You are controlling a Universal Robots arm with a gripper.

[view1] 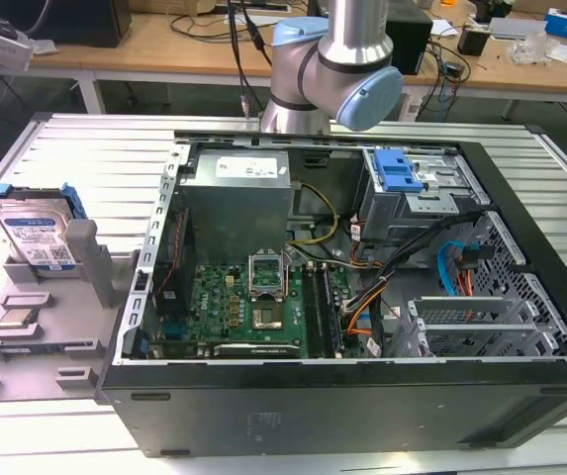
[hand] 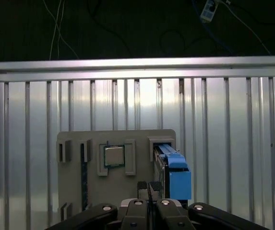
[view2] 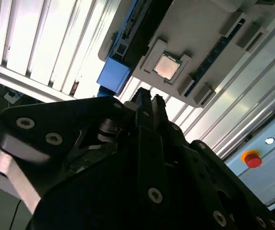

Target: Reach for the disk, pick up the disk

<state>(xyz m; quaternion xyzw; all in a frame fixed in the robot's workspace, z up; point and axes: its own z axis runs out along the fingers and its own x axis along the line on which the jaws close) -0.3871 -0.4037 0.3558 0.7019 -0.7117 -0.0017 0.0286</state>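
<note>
Rectangular silver disk (view1: 34, 236), blue-bracketed, standing in grey slotted holder (view1: 93, 255) on ribbed metal surface (view1: 95, 148), black tool (hand: 148, 185) hovering near, fingers (hand: 141, 187) pressing together, empty.

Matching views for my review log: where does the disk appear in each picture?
Exterior view: the disk stands tilted in the grey fixture at the exterior view's left, outside the computer case.
First wrist view: the disk is seen edge-on, slotted in the fixture beside the chip.
Second wrist view: its blue bracket shows at the fixture's edge.
Shared landmark: the processor chip.
</note>
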